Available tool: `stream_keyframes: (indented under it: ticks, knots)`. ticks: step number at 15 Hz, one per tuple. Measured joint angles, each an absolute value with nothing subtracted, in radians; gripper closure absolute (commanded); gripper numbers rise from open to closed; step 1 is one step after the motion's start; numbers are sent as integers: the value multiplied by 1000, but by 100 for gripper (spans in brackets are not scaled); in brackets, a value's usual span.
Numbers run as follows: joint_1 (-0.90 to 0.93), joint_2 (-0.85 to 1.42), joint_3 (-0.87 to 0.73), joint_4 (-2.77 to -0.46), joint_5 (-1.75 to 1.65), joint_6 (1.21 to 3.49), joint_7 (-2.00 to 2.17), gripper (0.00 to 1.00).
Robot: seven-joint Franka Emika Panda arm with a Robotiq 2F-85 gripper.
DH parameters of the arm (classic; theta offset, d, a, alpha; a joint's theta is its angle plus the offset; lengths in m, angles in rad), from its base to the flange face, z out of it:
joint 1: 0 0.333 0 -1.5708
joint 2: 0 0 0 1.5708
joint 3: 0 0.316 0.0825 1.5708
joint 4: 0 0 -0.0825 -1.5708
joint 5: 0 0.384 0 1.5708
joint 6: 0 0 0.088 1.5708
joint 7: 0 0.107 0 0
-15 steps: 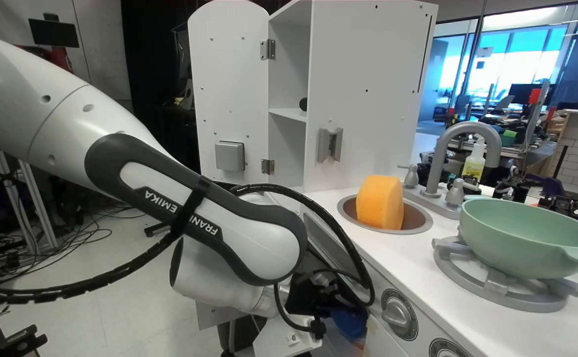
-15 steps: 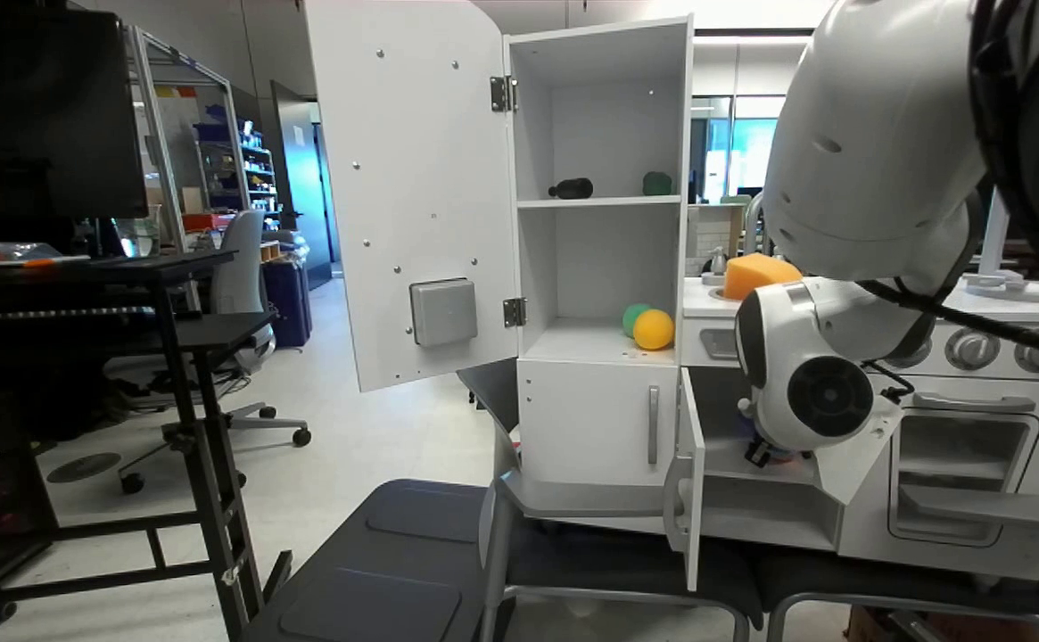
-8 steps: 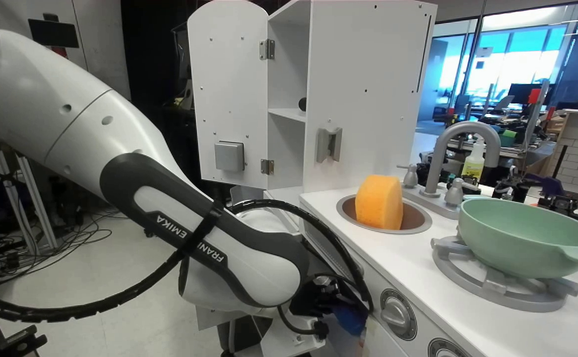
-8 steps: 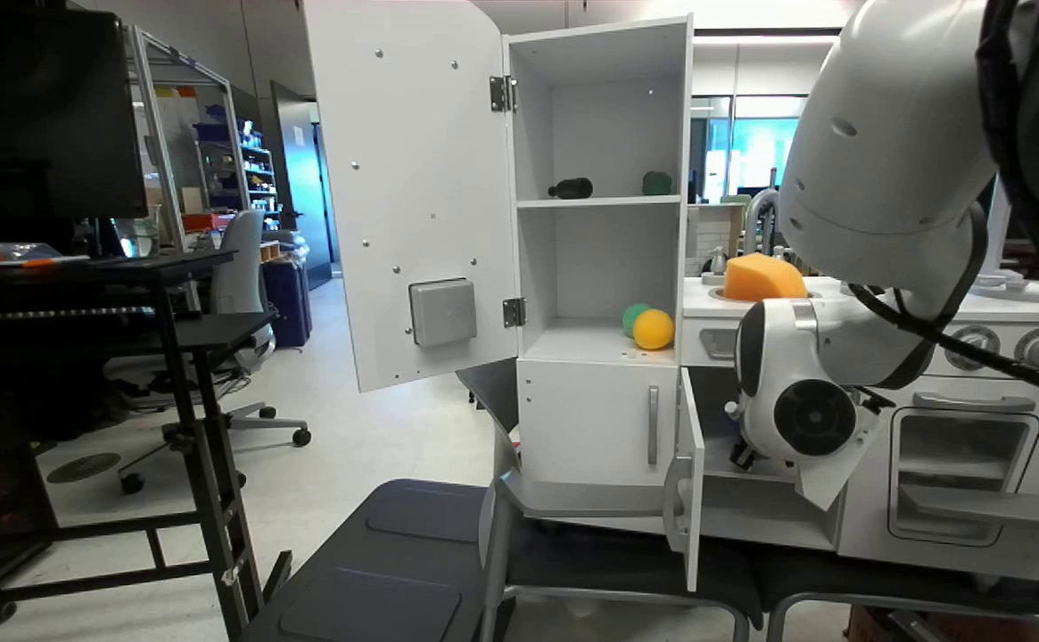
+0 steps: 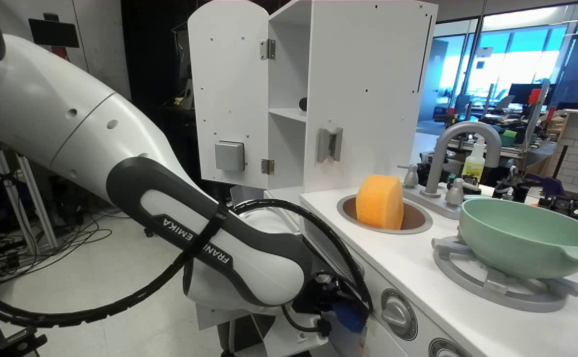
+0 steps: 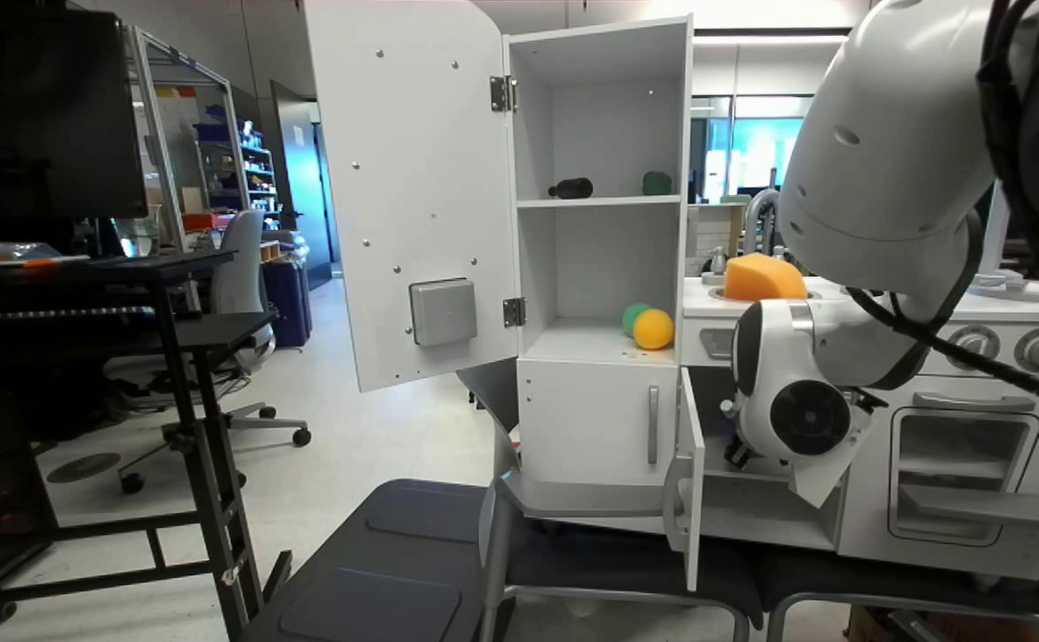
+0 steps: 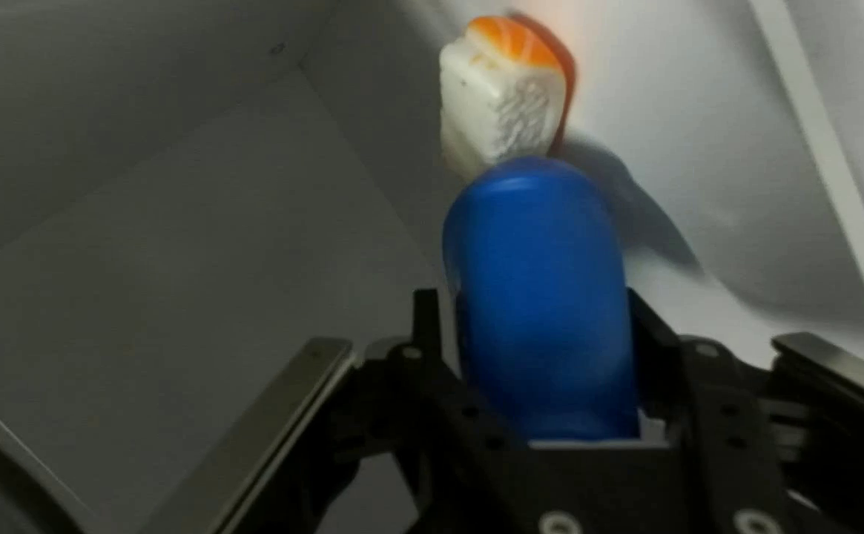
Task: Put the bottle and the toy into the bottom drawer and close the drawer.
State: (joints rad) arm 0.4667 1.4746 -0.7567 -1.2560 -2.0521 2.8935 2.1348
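Blue plastic bottle between the jaws of the pincer, inside a white compartment; whether they grip or merely flank it cannot be told. The toy sits just beyond. Release should follow firm support, with straight withdrawal. The open door confines one side; the wrist view's left appears roomier.

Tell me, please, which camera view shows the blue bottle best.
The wrist view: the bottle appears large and close. An exterior view shows only part of the bottle; in an exterior view I cannot make it out behind the arm.
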Motion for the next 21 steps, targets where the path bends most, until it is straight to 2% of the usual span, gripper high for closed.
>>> stream_keyframes:
  ticks: [1, 2, 16, 21]
  knots:
    - [465, 1475, -757, -1254, -2050, 2894, 2135, 1]
    - [463, 1476, -757, -1252, -2048, 2894, 2135, 0]
    - [464, 1476, -752, -1245, -1998, 2900, 2120, 0]
    - [491, 1432, -735, -1286, -2005, 3052, 2025, 0]
